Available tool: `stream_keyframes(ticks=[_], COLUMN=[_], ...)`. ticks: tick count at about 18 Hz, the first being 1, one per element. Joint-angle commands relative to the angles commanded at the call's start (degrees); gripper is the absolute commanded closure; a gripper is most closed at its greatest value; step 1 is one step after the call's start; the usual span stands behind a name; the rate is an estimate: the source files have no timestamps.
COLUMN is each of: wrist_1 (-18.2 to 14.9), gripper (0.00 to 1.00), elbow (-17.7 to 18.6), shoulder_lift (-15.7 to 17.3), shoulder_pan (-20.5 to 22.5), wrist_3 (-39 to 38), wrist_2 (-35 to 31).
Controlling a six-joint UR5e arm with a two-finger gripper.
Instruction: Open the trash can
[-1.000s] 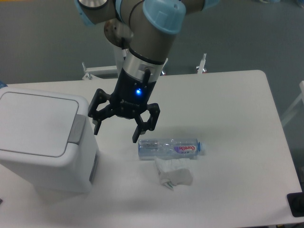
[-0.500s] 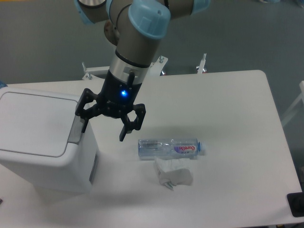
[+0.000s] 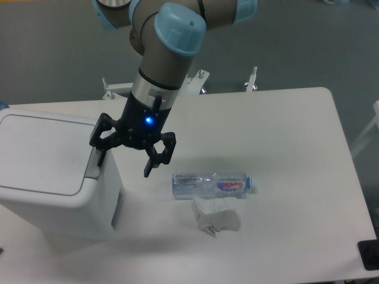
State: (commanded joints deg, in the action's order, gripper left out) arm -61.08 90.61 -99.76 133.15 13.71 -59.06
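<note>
we see a white worktop (image 3: 284, 136) with the trash can (image 3: 44, 171) standing at its left side, close to the front edge. the trash can is a big white box with rounded corners, and its flat white lid (image 3: 41, 151) lies down on it, closed. at the right edge of the lid there is a grey push tab (image 3: 93, 167).

the gripper (image 3: 123, 163) hangs from the arm (image 3: 166, 53) over the right edge of the trash can. it is released: the two black fingers stand wide apart and nothing is between them. the left finger (image 3: 99, 148) in the picture is over the grey push tab, at its far end, but we cannot tell if it touches the tab or only hovers above it. the other finger (image 3: 155, 158) points down over the bare worktop, just beside the right wall of the trash can. a small blue light (image 3: 146, 121) shines on the black body of the gripper.

to the right of the gripper a clear plastic bottle (image 3: 212, 184) lies on its side on the worktop, with a purple label and its cap end pointing to the right. a crumpled white paper (image 3: 216, 216) lies just in front of the bottle, touching it or almost touching it. both are well apart from the trash can.
</note>
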Motion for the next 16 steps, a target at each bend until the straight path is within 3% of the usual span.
stream_keyframes(ticks=[9,16], wrist_1=[-0.09,0.00], gripper=[0.00,0.00], elbow=[0.35,-2.19], shoulder_lift=[0.17,1.49], shoulder_pan=[0.00,1.40], wrist_3=[0.00,0.70], wrist_2=[-0.70,-0.79])
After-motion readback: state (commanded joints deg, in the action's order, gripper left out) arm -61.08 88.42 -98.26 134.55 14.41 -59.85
